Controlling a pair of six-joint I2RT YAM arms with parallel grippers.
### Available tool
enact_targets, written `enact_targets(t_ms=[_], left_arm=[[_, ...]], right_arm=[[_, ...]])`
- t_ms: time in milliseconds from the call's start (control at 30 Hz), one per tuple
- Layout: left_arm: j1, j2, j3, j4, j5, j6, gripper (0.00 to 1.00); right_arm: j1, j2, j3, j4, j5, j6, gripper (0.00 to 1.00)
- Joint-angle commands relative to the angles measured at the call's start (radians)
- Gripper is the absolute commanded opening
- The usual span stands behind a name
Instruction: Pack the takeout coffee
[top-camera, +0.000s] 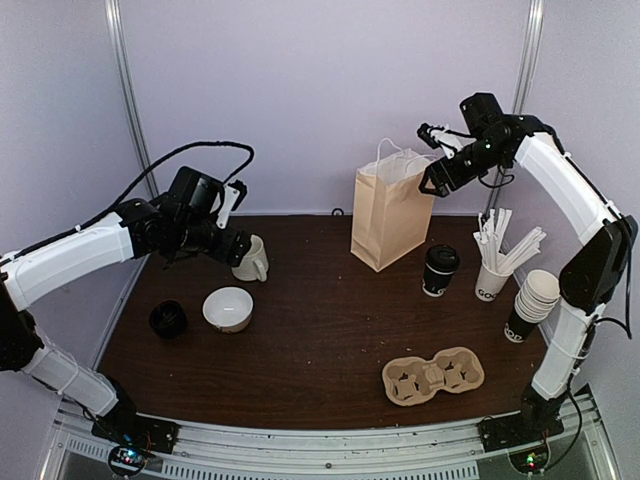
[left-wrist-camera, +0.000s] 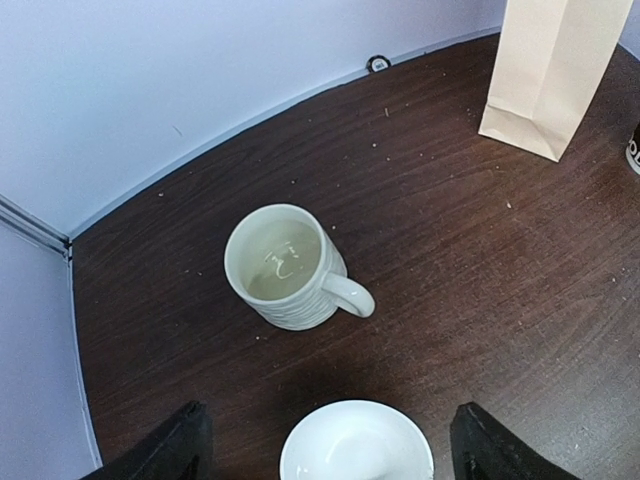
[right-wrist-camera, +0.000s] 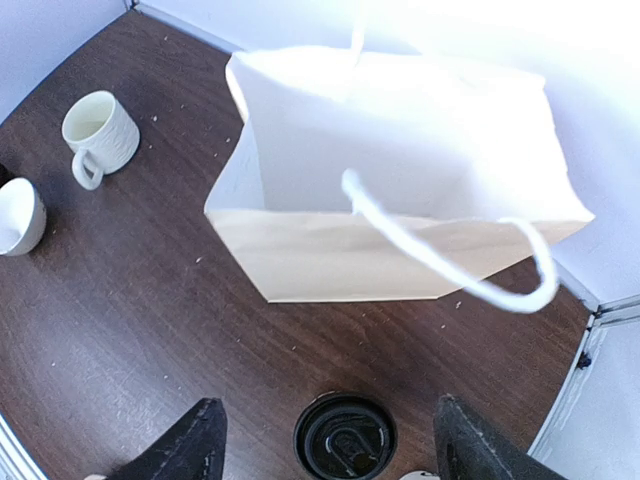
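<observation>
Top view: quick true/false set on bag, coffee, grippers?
1. Coffee stands outside the bag. True.
2. Right gripper grips the coffee. False: it is open and empty, up by the bag's top.
3. Bag lies flat. False: it stands upright, mouth open.
4. Left gripper is open, holding nothing. True.
5. Carrier holds a cup. False: it is empty.

The stirrer cup (top-camera: 489, 283) bears partial letters "CO".
</observation>
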Motion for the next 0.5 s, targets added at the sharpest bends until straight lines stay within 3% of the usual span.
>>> enact_targets(t_ms=[0,167,367,467], left_arm=[[0.003,0.002,0.029,-0.004,0.037,0.02,0.86],[0.003,0.004,0.033,-0.006,0.036,0.027,0.86],[0.003,0.005,0.035,-0.012,0.038,0.027,0.86],[0.002,0.003,0.035,-0.012,0.043,0.026,0.85]], right_arm=[[0.002,0.034,0.102,0.049,0.098,0.037,0.7],[0.001,0.08,0.179,0.103,0.223,0.036,0.63],[0.001,0.177,0.273,0.121,0.233,0.017,0.59],[0.001,0.206,0.288,0.159,0.224,-0.003,0.47]])
